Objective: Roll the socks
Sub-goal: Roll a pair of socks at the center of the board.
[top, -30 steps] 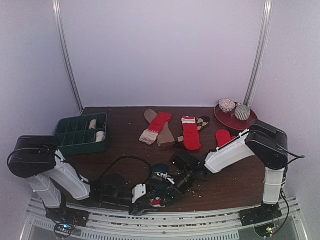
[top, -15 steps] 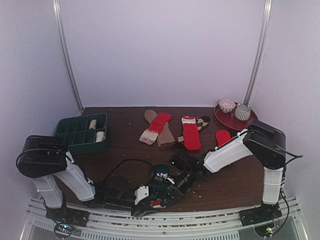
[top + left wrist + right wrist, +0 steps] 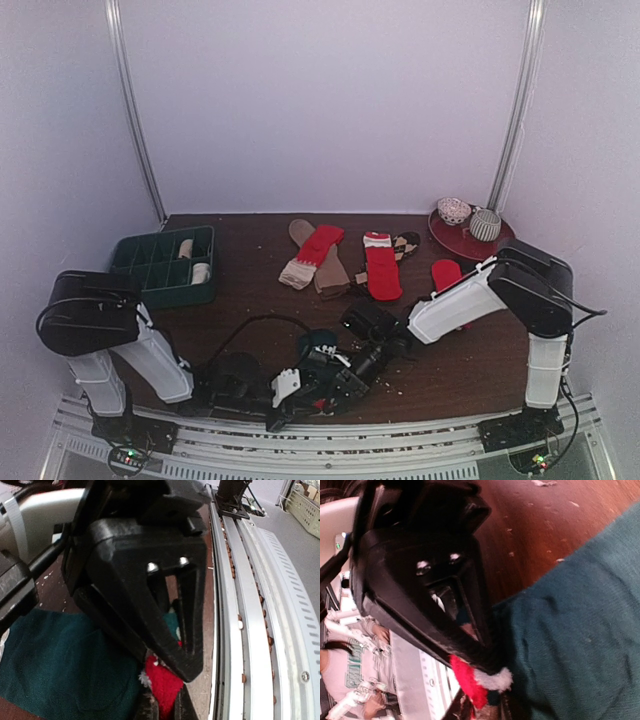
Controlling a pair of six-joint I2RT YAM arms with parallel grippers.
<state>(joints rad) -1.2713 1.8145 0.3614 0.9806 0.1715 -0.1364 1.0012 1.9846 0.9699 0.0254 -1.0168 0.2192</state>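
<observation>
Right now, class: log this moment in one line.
left tool: shut on teal sock | right tool: at its red end, grip unclear | other socks: lying flat

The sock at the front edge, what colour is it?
The sock is dark teal; the right wrist view shows it best.

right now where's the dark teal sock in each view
Top external: the dark teal sock lies front centre on the table, mostly covered by both arms.
Left wrist: lower left of the picture.
Right wrist: fills the right side.
Shared landmark: the red tuft at the sock's edge, clear in both wrist views, just a small red spot from the top.
</observation>
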